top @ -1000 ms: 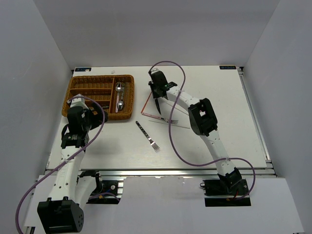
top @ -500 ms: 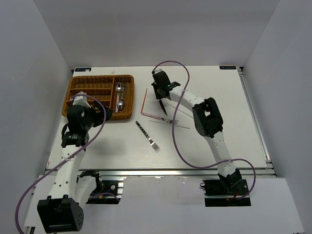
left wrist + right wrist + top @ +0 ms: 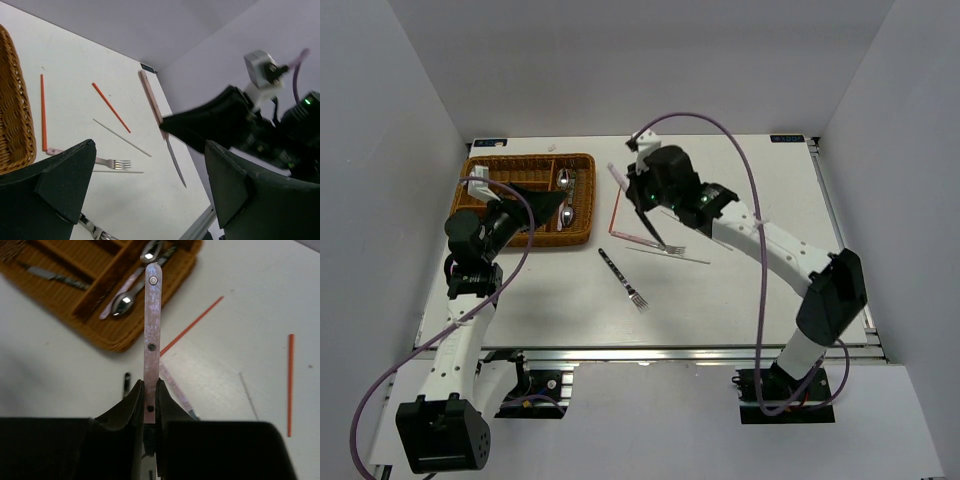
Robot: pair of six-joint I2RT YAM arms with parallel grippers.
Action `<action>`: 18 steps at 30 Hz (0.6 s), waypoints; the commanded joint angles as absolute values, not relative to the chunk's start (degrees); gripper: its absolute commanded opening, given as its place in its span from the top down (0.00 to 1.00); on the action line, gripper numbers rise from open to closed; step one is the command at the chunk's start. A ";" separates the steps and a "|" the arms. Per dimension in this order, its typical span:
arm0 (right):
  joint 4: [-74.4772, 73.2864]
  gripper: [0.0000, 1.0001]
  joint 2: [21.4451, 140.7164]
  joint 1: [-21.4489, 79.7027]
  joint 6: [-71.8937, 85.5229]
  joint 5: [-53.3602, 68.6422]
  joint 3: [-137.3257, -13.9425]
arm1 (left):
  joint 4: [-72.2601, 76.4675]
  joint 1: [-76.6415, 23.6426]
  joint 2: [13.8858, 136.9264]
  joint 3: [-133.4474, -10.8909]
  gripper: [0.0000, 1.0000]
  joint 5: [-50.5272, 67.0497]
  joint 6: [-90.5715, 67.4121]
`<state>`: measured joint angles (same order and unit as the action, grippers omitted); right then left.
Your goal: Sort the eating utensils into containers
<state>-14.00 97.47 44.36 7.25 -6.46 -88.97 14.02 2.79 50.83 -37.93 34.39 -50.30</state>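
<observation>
My right gripper (image 3: pixel 640 196) is shut on a pink-handled knife (image 3: pixel 618 177) and holds it in the air right of the brown wicker tray (image 3: pixel 520 160). In the right wrist view the fingers (image 3: pixel 135 400) pinch the handle (image 3: pixel 152 315), which points at the tray (image 3: pixel 75 300). My left gripper (image 3: pixel 544 205) is open and empty over the tray's near right corner. In the left wrist view (image 3: pixel 150 195) it looks at the held knife (image 3: pixel 176 162), two red chopsticks (image 3: pixel 43 110), (image 3: pixel 111 107) and a pink-handled fork (image 3: pixel 112 163). A dark-handled fork (image 3: pixel 623 279) lies on the table.
Spoons (image 3: pixel 125 302) lie in the tray's right compartment and a knife (image 3: pixel 50 274) in another one. Thin pale sticks (image 3: pixel 670 256) lie by the pink-handled fork (image 3: pixel 655 243). White walls enclose the table on three sides.
My right arm has swung up and out, lifting the pink-handled knife off the table. My left gripper has tilted up over the tray's near right corner.
</observation>
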 commanded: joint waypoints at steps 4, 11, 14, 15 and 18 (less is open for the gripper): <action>-12.03 1.00 92.11 53.94 8.26 -6.76 -86.74 | 23.46 2.29 50.10 -36.75 0.02 39.46 -56.50; -15.01 1.00 95.26 59.85 9.23 -7.47 -93.67 | 19.25 1.93 49.84 -36.31 0.05 39.46 -54.84; -16.08 1.00 97.64 62.13 8.88 -8.43 -97.19 | 18.90 1.85 49.83 -35.34 0.11 39.29 -54.23; -16.17 1.00 98.17 63.01 8.79 -8.70 -97.90 | 17.33 1.85 49.92 -35.33 0.13 39.29 -53.71; -16.70 1.00 99.84 63.98 8.70 -8.96 -100.54 | 15.38 1.93 50.27 -34.98 0.20 39.37 -52.39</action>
